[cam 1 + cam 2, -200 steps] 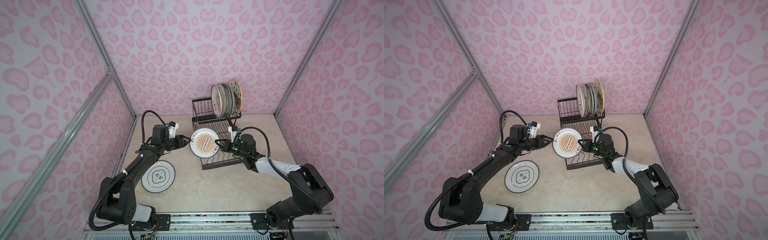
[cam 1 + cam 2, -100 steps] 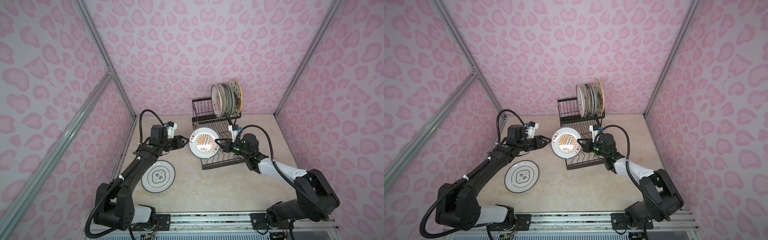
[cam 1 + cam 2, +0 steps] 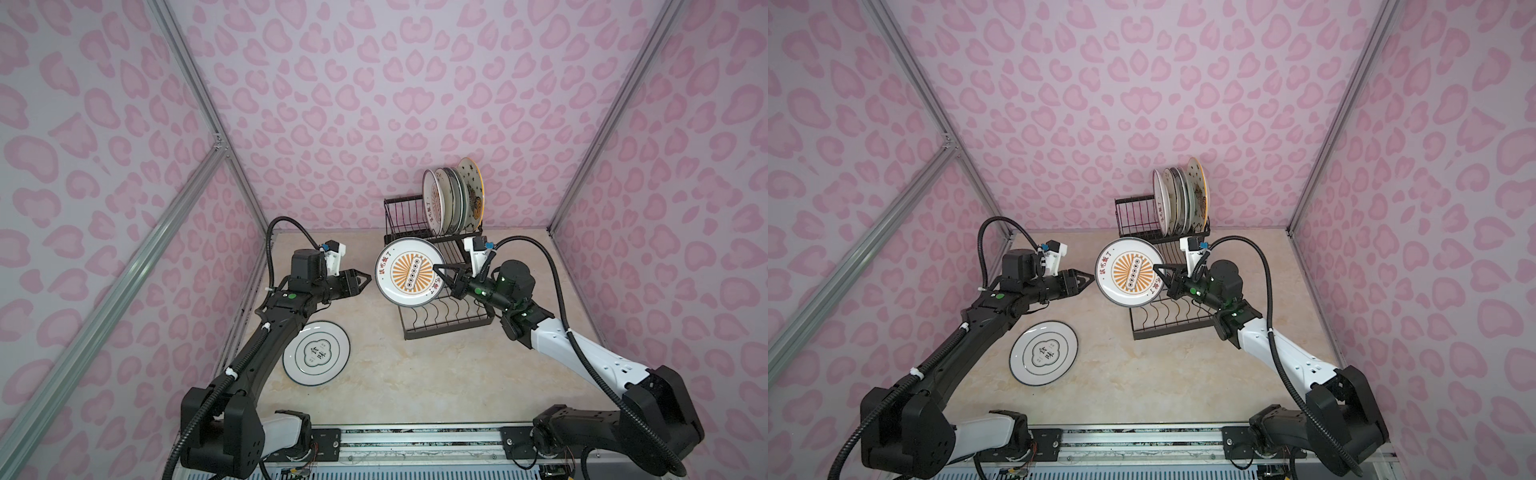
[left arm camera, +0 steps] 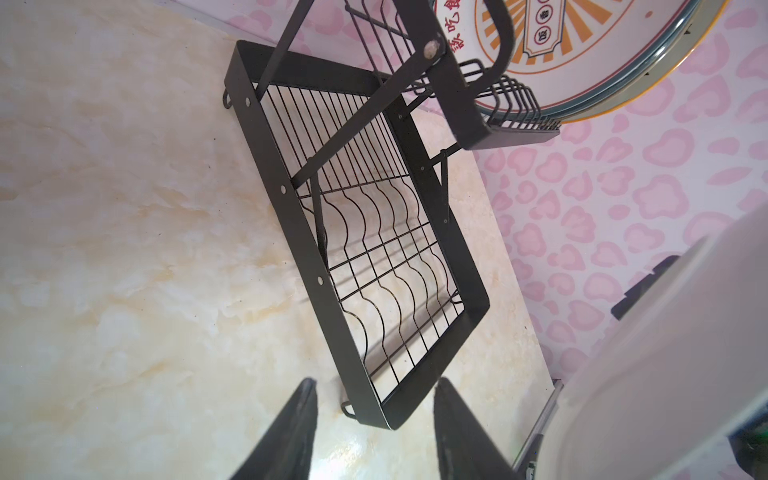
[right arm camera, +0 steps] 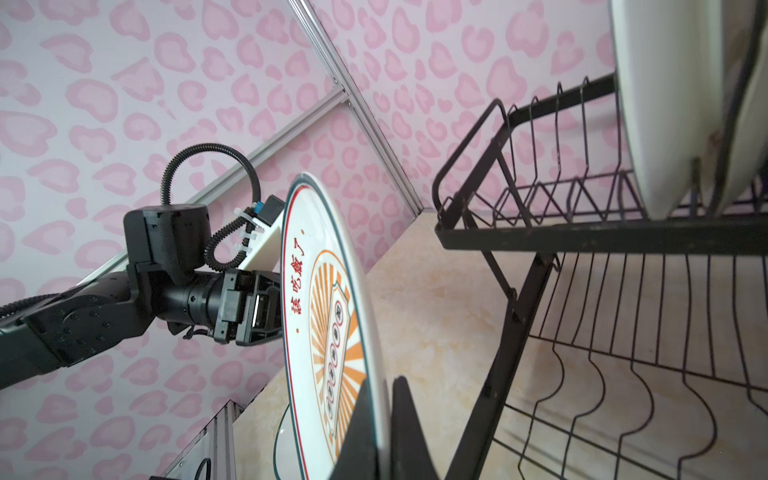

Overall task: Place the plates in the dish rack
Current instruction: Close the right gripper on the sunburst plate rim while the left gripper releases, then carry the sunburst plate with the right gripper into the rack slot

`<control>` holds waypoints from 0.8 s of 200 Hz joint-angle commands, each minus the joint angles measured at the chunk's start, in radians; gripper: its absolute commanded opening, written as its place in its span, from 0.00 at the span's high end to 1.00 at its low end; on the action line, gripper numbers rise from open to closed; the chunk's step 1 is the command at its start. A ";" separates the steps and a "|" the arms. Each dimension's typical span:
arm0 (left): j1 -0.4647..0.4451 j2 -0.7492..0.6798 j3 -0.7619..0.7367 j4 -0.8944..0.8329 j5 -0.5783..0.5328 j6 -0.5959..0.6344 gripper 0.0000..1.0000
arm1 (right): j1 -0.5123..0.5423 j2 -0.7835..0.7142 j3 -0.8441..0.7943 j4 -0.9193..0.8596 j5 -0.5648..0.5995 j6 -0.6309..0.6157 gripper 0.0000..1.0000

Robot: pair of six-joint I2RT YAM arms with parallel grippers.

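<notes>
An orange-sunburst plate hangs on edge in the air in front of the dish rack. My right gripper is shut on its right rim. My left gripper stands open just left of that plate, with nothing between its fingers. A green-ringed emblem plate lies flat on the table under the left arm. Several plates stand upright at the right end of the rack's raised basket.
The basket's left slots and the lower tray with wavy dividers hold nothing. Pink patterned walls close in on three sides. The rail along the front edge carries both arm bases.
My right gripper has raised the sunburst plate slightly toward the rack. My left gripper has drawn back a little to the left, so the gap to the plate is wider.
</notes>
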 commanded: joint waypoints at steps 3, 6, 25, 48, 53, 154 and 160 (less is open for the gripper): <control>0.003 -0.018 0.000 -0.007 0.002 0.018 0.52 | 0.000 0.003 0.065 -0.019 0.042 -0.067 1.00; 0.004 -0.019 -0.001 -0.008 0.002 0.019 0.52 | 0.000 0.005 0.075 -0.023 0.047 -0.072 1.00; 0.004 -0.027 -0.012 -0.013 -0.002 0.024 0.52 | 0.000 0.022 0.140 -0.039 0.074 -0.094 1.00; 0.006 -0.038 -0.026 -0.014 -0.001 0.025 0.52 | 0.002 0.060 0.228 -0.065 0.107 -0.117 1.00; 0.005 -0.040 -0.028 -0.015 -0.001 0.027 0.52 | 0.002 0.070 0.247 -0.072 0.112 -0.125 1.00; 0.012 -0.071 -0.034 -0.086 -0.046 0.086 0.52 | 0.121 0.225 0.615 -0.300 0.623 -0.376 1.00; 0.013 -0.071 -0.035 -0.086 -0.046 0.087 0.52 | 0.132 0.235 0.633 -0.306 0.661 -0.396 1.00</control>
